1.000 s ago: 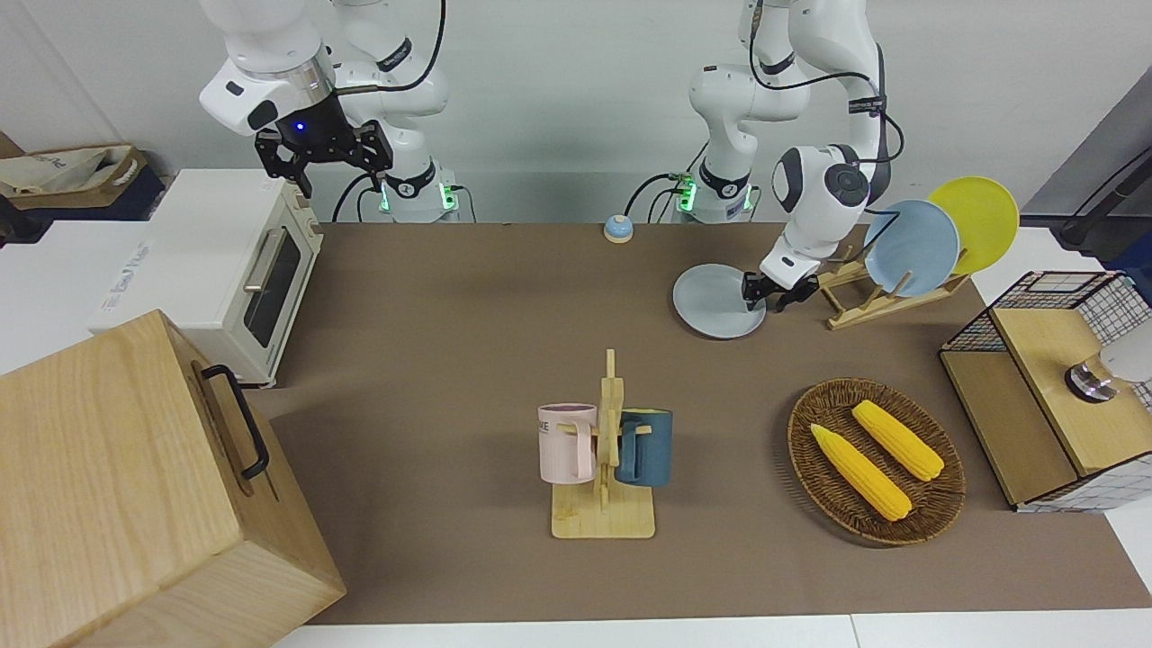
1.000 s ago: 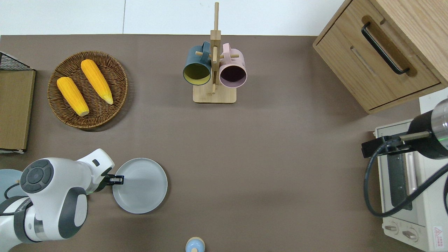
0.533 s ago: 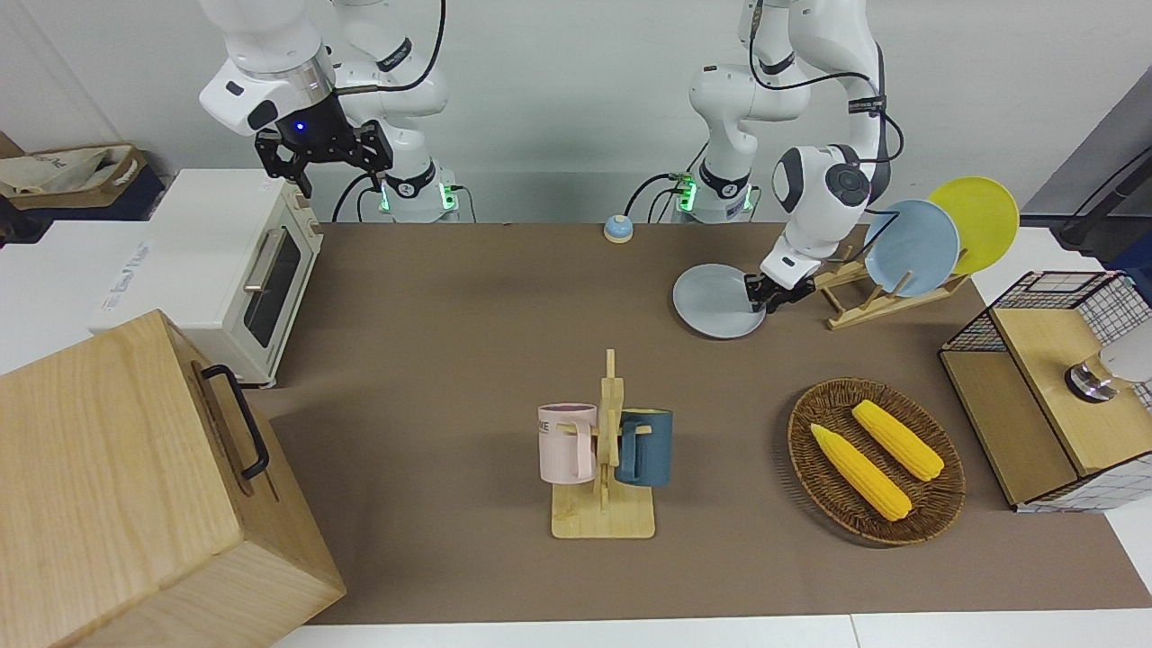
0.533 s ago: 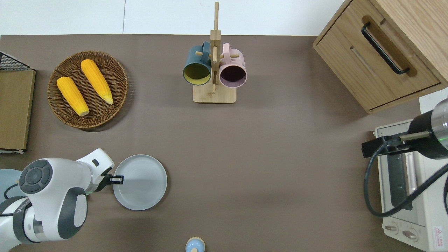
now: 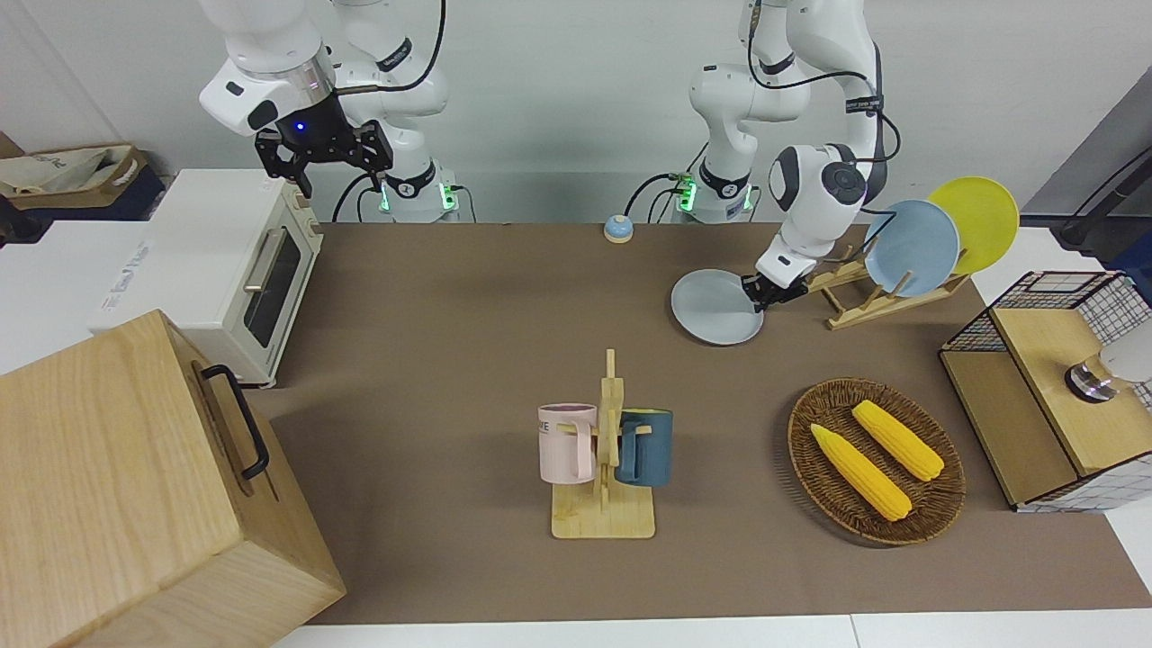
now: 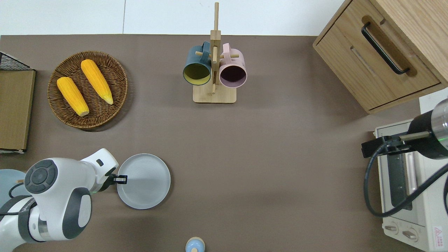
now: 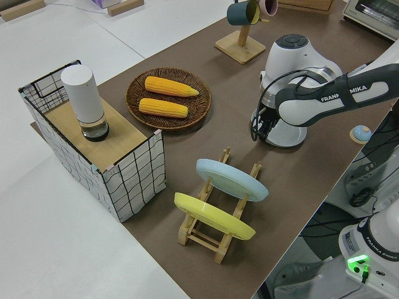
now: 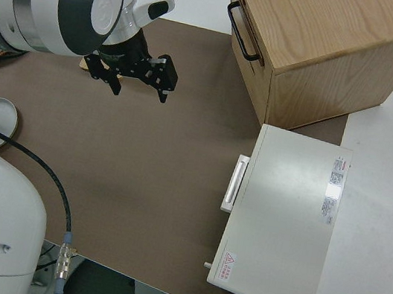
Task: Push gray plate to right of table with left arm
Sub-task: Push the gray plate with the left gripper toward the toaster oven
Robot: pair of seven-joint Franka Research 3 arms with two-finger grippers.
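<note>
Gray plate [image 6: 145,182] flat on the table [image 6: 262,157], toward the left arm's end, nearer to the robots than the basket [image 6: 115,105] and just beside the plate rack [image 5: 855,301]. Left gripper [image 6: 122,179] low at the plate's rim, on the edge toward the left arm's end; clenched on the rim. In the basket, two corn cobs [image 6: 71,96] side by side, slanted, not touching. On the plate rack, two plates on edge: a blue plate [image 5: 913,247] and a yellow plate [image 5: 981,220], the yellow one toward the table's end. At that end too, a wire crate [image 7: 134,180] with a wooden top, and upright on it a white cylinder [image 7: 81,99]. Mid-table, farther from the robots, a mug stand [image 6: 214,94] with a teal mug [image 6: 196,70] and a pink mug [image 6: 232,71] hung on its pegs, mouths turned toward the robots. Close to the robots' edge, a small blue bell [image 5: 617,229]. Toward the right arm's end, a white toaster oven [image 5: 225,270] with its door closed, and farther from the robots a wooden box [image 6: 385,52] with a black handle. Right arm parked, right gripper [image 8: 136,77] spread wide and empty. Brown matte tabletop with white edging; pale wall at the robots' backs, a paper bag [image 5: 72,171] on a side surface near the oven.
</note>
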